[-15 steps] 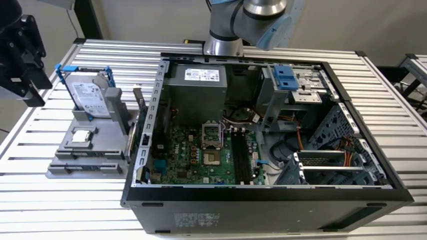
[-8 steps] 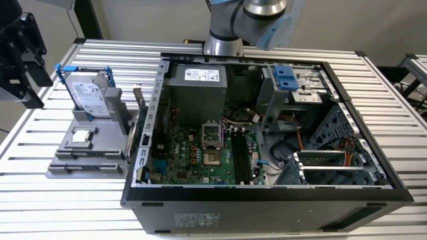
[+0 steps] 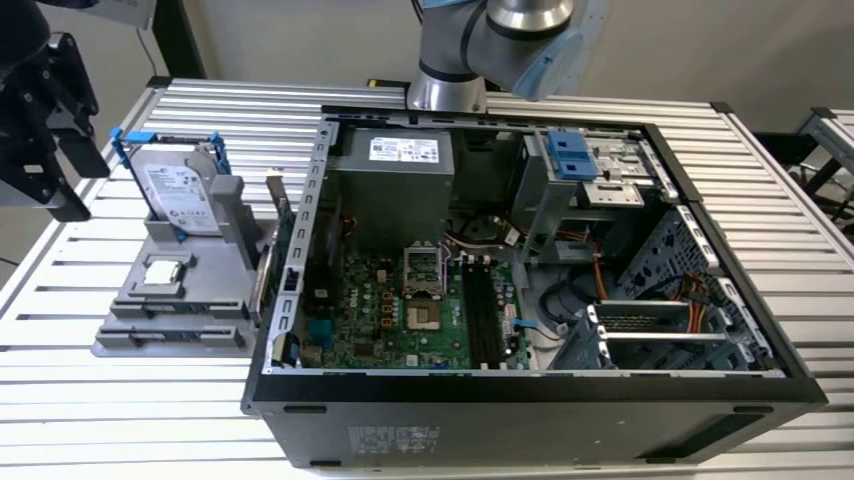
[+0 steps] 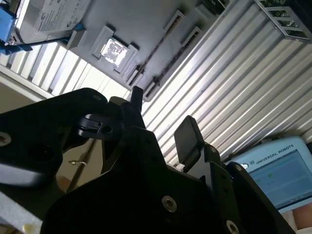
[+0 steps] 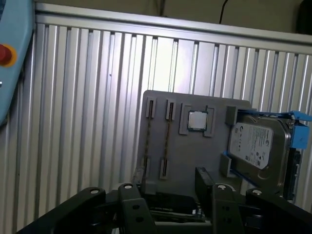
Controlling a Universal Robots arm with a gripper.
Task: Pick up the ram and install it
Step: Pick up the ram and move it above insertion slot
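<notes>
Because the ram (image 5: 166, 141) stands on edge in a slot of the grey fixture (image 5: 195, 156) on the counter (image 5: 73, 107), its upper edge seems free for pinching; the jaws hover near it, spread and empty, at the exterior view's left.

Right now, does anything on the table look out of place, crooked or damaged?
Nothing stands out. On the grey holder, the ram sits straight in its slot, the chip lies flat and the hard drive stands upright. The end effector hangs open, holding nothing.
</notes>
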